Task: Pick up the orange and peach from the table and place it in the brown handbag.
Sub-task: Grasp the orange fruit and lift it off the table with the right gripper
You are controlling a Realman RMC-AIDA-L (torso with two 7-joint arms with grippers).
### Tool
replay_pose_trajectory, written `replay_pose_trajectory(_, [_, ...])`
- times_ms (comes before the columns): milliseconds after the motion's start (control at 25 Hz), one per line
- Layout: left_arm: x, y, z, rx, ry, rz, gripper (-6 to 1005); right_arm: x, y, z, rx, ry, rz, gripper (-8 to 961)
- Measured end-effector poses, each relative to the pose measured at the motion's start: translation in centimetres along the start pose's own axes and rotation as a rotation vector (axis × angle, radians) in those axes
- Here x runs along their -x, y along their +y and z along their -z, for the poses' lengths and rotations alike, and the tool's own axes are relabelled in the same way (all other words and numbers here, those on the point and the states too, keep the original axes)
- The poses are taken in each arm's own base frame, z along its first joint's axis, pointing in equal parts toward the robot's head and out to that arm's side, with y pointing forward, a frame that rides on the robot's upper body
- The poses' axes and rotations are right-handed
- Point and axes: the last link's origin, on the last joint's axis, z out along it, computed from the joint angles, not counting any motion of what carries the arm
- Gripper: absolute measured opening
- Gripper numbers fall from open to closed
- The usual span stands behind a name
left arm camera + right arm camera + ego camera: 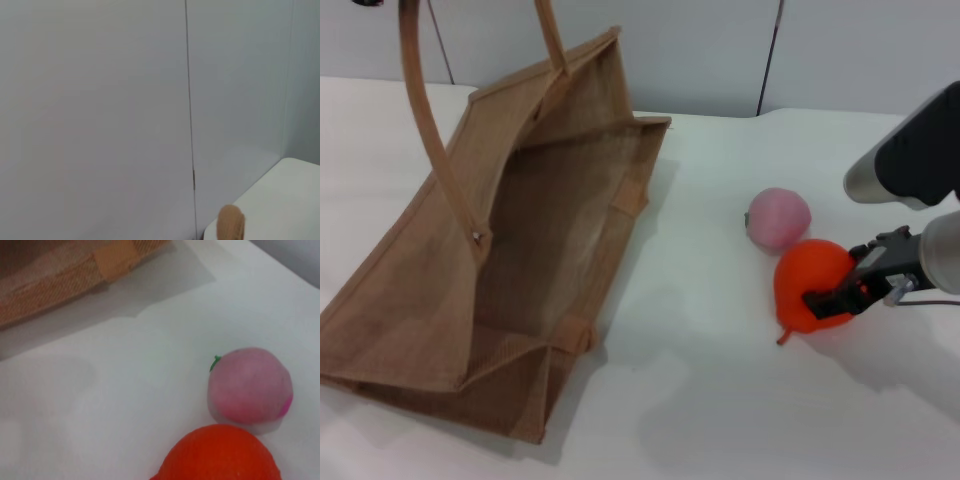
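Observation:
The orange (810, 283) lies on the white table (720, 400) at the right, its pointed end toward me. My right gripper (842, 292) comes in from the right and is open at the orange, with a black finger (825, 298) pressed on its near side. The peach (778, 217) sits just behind the orange, touching or nearly touching it. In the right wrist view the orange (220, 455) is close up and the peach (250, 385) is beside it. The brown handbag (510, 250) stands open at the left. Its handles (425, 130) rise out of the top edge.
Only a dark sliver of my left arm (365, 2) shows at the top left edge. The left wrist view shows a grey wall and a tan piece of handle (231, 224). A corner of the bag (75, 275) shows in the right wrist view.

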Motion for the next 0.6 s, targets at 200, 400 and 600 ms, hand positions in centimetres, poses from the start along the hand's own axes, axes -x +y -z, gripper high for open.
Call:
replay_pose_trajectory(200, [-0.1,0.0,-0.1,0.004,0.002,0.000,121,0.6,-0.1,-0.4,0.000,-0.003,0.003,875])
replay_pose_trajectory(400, [-0.1,0.0,-0.2,0.006,0.002,0.001,121,0.8,-0.3,-1.2,0.006,0.024,0.009,883])
replay_pose_trajectory(600, [0.0,0.1,-0.2,0.007,0.000,0.001,121,0.9,-0.4,-1.2,0.014,0.031,0.005,879])
